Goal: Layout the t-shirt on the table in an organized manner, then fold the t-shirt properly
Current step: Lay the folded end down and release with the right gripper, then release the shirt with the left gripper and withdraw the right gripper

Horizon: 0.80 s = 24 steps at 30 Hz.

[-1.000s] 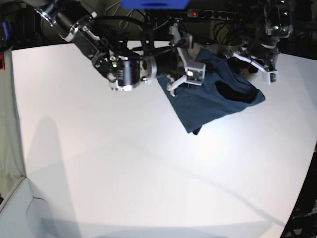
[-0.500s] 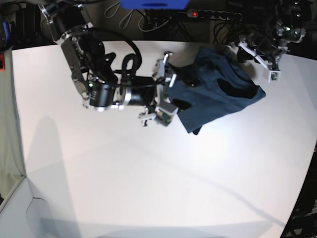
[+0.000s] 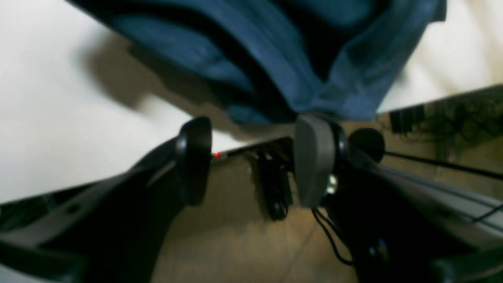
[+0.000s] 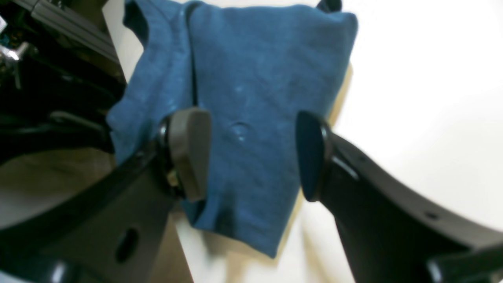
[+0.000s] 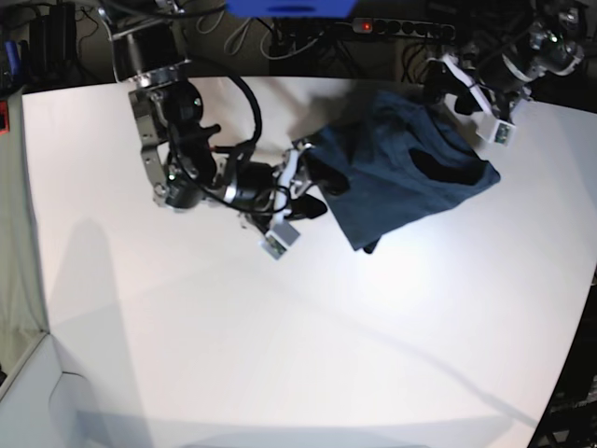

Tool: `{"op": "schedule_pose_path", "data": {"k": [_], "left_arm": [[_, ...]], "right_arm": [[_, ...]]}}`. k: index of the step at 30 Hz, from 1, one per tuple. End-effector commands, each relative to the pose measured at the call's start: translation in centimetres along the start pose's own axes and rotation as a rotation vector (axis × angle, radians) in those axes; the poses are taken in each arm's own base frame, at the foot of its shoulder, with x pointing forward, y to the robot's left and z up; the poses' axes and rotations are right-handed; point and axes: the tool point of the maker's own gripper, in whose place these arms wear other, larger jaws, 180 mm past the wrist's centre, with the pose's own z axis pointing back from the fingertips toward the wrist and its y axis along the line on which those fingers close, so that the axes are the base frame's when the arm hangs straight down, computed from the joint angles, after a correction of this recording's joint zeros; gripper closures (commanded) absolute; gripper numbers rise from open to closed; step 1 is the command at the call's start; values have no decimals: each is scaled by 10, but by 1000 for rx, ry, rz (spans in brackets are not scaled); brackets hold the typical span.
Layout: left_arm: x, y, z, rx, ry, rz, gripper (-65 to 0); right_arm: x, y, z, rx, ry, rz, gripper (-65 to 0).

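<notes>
Over the last second the right arm has swung down from the far side of the counter (image 5: 280, 355) to the t-shirt's (image 5: 401, 182) near-left edge, and the left arm has pulled back toward the far rim. The t-shirt itself has not shifted: it lies bunched and partly doubled over at about 1 o'clock on the counter, close to the far edge, with its neck opening showing as a dark oval. So the laying-out has, by my judgement, barely begun; the arms seem to be repositioning for a fresh hold.

The right arm lies low, reaching toward 3 o'clock, with the right hand (image 5: 303, 191) at the shirt's 9 o'clock edge. In its wrist view the right hand (image 4: 251, 153) stands wide, both pads apart with blue cloth seen between and beyond them; nothing is pinched.

The left hand (image 5: 476, 98) hangs at the shirt's 1 o'clock corner, over the counter's far rim. In its wrist view the left hand (image 3: 251, 161) is moderately wide, the shirt's hem just beyond its fingertips (image 3: 310, 157); whether the cloth touches them I cannot tell, but it is not clamped.
</notes>
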Motion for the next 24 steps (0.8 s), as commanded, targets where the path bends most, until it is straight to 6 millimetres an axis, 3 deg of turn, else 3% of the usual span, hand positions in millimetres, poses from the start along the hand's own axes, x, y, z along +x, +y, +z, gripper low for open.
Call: {"op": "schedule_pose_path", "data": {"k": [1,10,14,17,24], "left_arm": [[10,-10,2,-45,-54,15,-329],[63,-43,0,-211,-269,161,-329],[79,-41,-10,-201,-311,184,-329],[69,-28,-25,-152,-268,196,-329],[11,20,-39,41,-42,114,-329]], "right_arm": [[18,3,1,19,-58,18,-319],[1,-5,-5,17,-16,-31,-319],[-8,-9,-7,17,4,-55,-319],[-6,-10,-8,17,3,-55,-319],[6,-17,-5,2,-11,-33,-321]]}}
